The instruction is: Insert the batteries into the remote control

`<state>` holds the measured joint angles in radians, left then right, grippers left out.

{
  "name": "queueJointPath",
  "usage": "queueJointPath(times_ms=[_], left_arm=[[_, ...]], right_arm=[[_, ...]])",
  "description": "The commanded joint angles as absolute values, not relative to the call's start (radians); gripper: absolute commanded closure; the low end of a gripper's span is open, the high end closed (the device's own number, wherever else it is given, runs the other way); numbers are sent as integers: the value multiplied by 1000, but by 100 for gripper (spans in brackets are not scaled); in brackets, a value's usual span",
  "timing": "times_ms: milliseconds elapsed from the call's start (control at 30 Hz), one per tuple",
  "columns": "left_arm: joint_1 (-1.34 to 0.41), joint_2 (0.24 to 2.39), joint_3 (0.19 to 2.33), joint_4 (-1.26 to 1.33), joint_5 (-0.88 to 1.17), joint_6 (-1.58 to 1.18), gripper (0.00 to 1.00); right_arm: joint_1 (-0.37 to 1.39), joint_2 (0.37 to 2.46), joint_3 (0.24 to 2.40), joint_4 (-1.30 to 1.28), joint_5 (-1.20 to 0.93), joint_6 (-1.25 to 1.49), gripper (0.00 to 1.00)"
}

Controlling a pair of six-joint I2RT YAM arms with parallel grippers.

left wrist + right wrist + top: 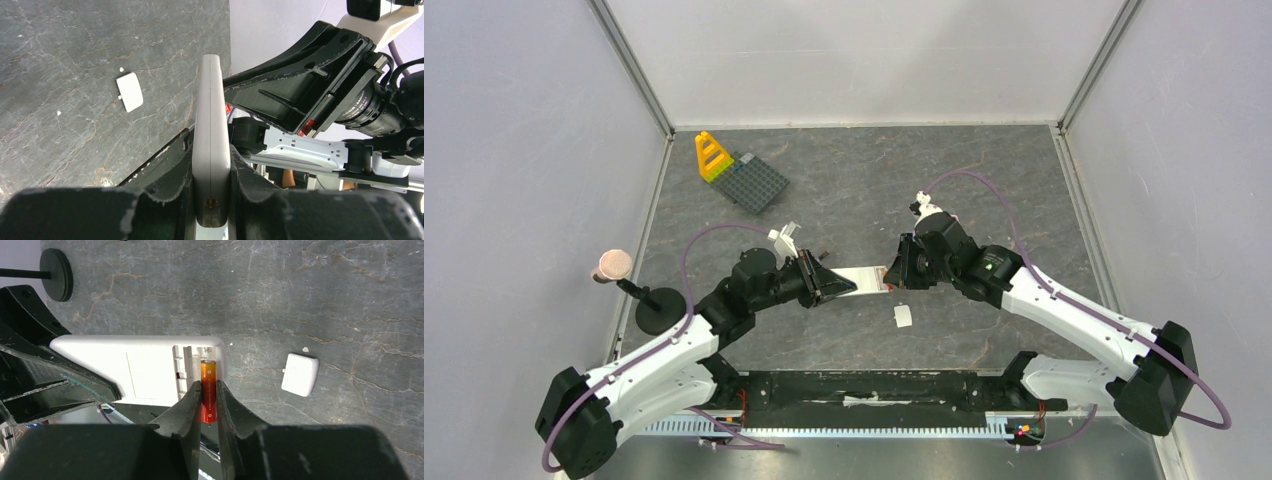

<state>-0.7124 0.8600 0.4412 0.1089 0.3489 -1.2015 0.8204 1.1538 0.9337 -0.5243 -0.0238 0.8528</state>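
The white remote control (864,278) is held off the table, edge-on, with my left gripper (212,170) shut on its near end (212,135). In the right wrist view its back (140,367) faces the camera with the battery compartment uncovered at the right end. A red-orange battery (208,371) stands with its top end in that compartment. My right gripper (208,386) is shut on the battery's lower half, and its fingers touch both sides. In the top view the two grippers meet at the table's middle, left (839,287) and right (894,275).
The white battery cover (903,316) lies on the table just in front of the remote. A grey brick plate (757,182) with a yellow piece (713,156) sits at the back left. A black stand (657,308) with a pink top (612,264) is at the left edge.
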Motion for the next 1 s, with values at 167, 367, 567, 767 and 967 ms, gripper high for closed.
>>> queueJointPath(times_ms=[167,367,567,767,967], left_arm=[[-681,853,434,280,425,-1334,98],[-673,852,424,280,426,-1336,98],[-670,854,423,279,428,-1338,98],[-669,856,426,280,429,-1343,98],[-667,858,426,284,430,-1353,98]], right_arm=[[817,1158,949,-523,-6,871,76],[818,1151,957,-523,-6,889,78],[818,1144,951,-523,35,922,90],[819,1140,938,-506,32,948,89],[818,1142,935,-505,29,954,78]])
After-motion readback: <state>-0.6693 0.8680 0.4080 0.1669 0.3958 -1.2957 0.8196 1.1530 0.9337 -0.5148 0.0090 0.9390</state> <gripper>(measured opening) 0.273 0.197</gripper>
